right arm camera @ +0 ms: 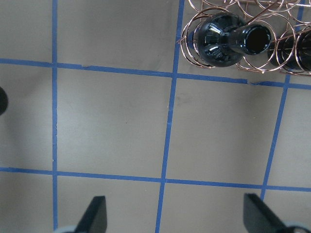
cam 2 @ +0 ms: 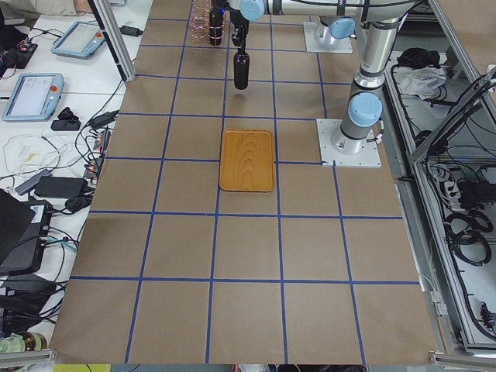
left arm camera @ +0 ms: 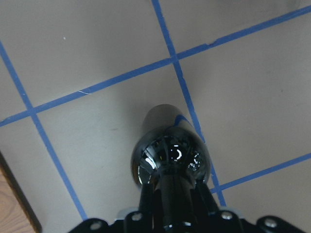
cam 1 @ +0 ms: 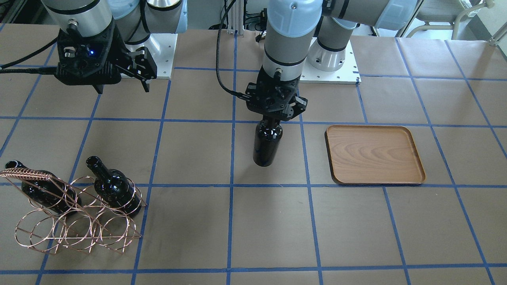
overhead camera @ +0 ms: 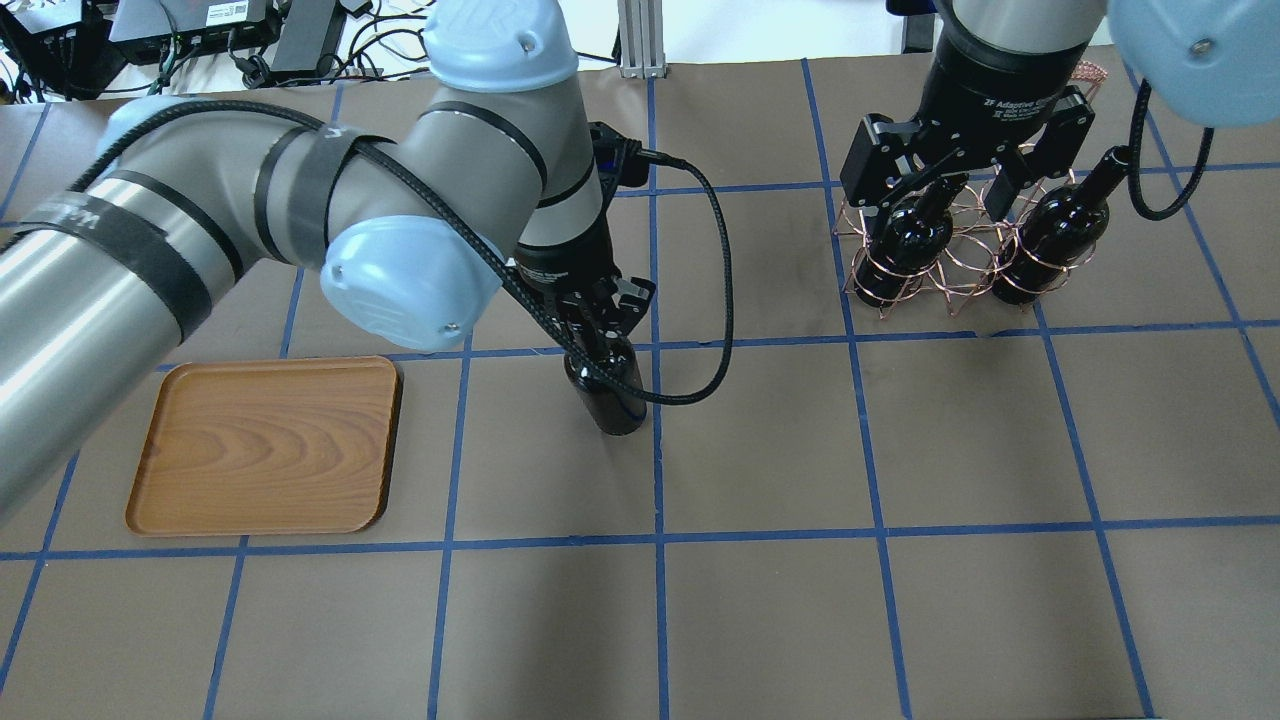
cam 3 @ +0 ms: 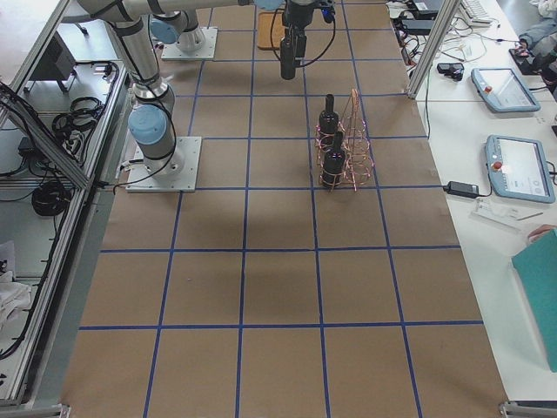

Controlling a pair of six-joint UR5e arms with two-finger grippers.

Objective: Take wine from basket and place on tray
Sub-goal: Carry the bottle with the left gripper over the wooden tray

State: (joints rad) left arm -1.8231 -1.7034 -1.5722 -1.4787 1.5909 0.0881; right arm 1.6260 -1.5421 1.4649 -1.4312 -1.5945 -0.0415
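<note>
**Held by the neck**

Front view: the wine bottle [cam 1: 267, 144] is clamped upright in the left gripper [cam 1: 273, 115] at centre, the tray [cam 1: 374, 154] right of it, the basket [cam 1: 75, 221] lower left.
Overhead view: "2F Adaptive" is read on the right gripper [overhead camera: 945, 185], spread wide, upper right; smaller print is illegible.
Left wrist view: the neck is cut off below.
</note>
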